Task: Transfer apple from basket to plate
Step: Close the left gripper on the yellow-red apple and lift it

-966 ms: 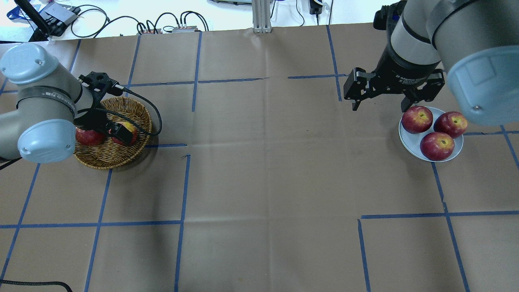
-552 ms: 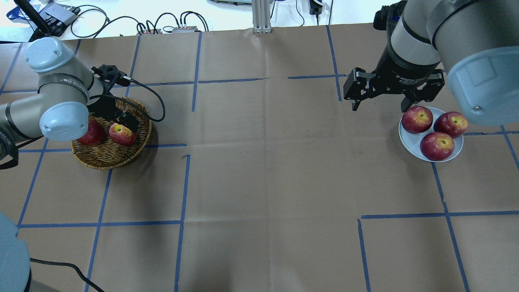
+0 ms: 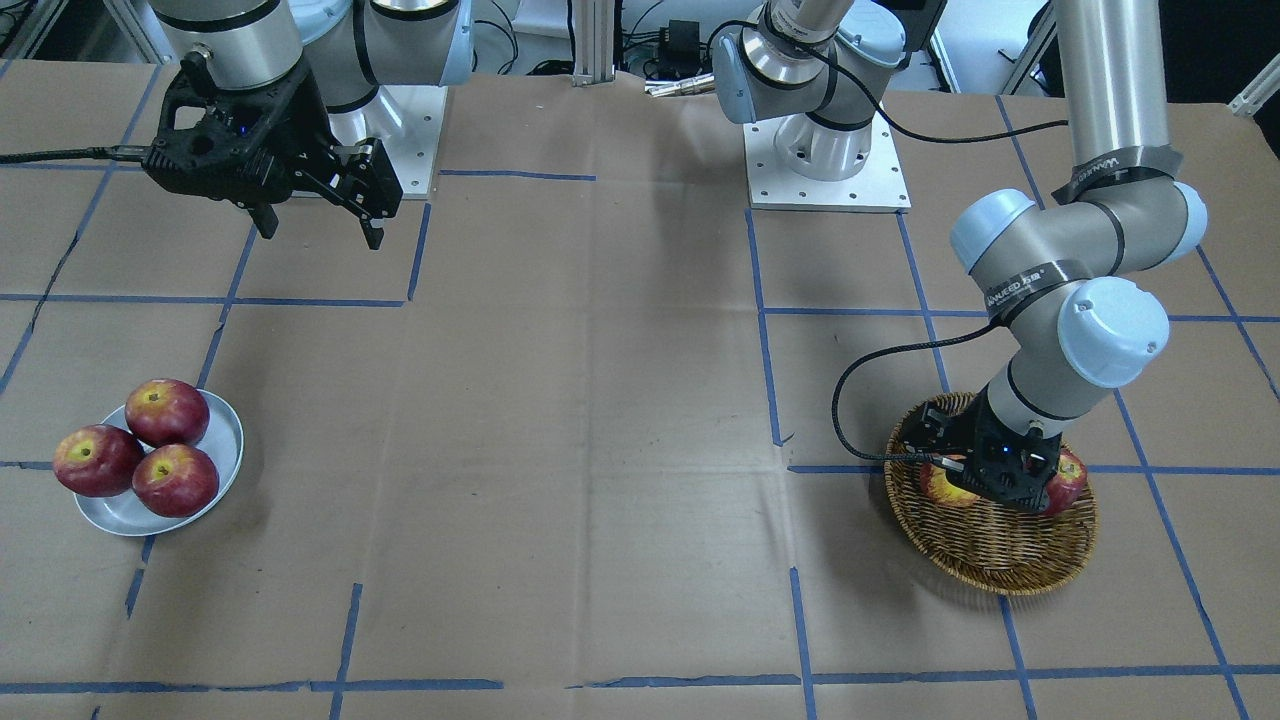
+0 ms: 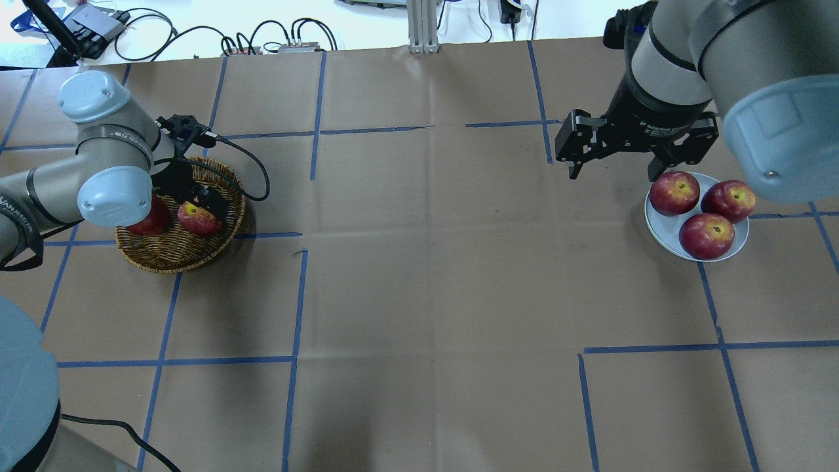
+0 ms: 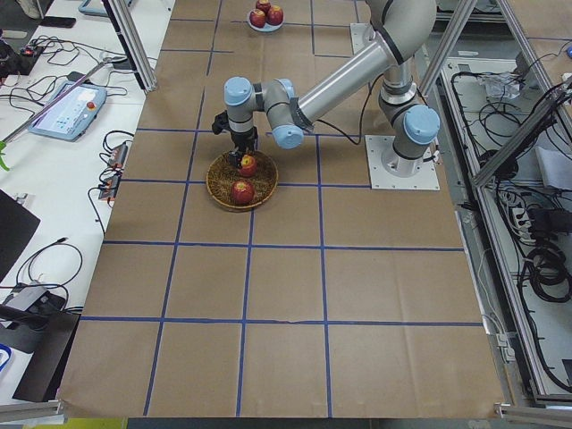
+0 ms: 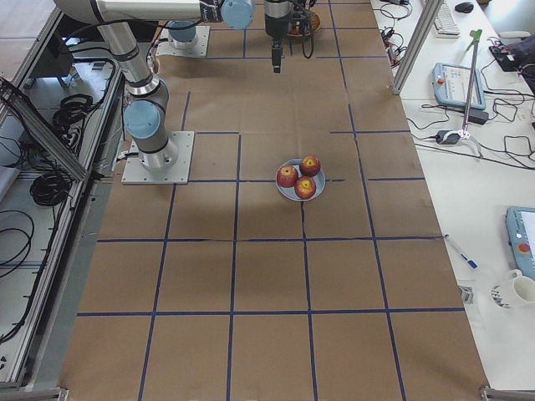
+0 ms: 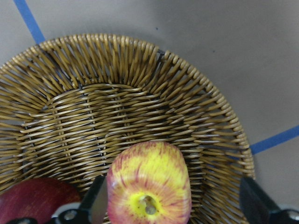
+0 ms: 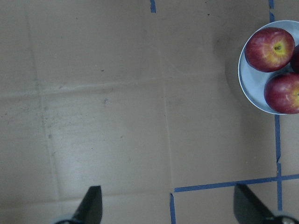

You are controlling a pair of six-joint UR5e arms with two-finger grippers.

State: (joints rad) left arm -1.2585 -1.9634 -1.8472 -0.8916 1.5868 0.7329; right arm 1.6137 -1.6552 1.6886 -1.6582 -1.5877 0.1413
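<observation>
L pincer (image 7: 174, 207) shifted astride apple (image 7: 148, 184), jaws wide, gap toward basket (image 7: 140, 60) rim.

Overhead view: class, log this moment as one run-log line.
left fingers: open, straddling apple | apple: in basket | right fingers: open, hovering beside plate | plate: holds three apples

I see the yellow-streaked apple (image 7: 148, 186) stem-up in the brown wicker basket (image 4: 174, 257); the pale round plate (image 4: 659, 227) lies well apart, carrying three red apples (image 4: 706, 236).
</observation>
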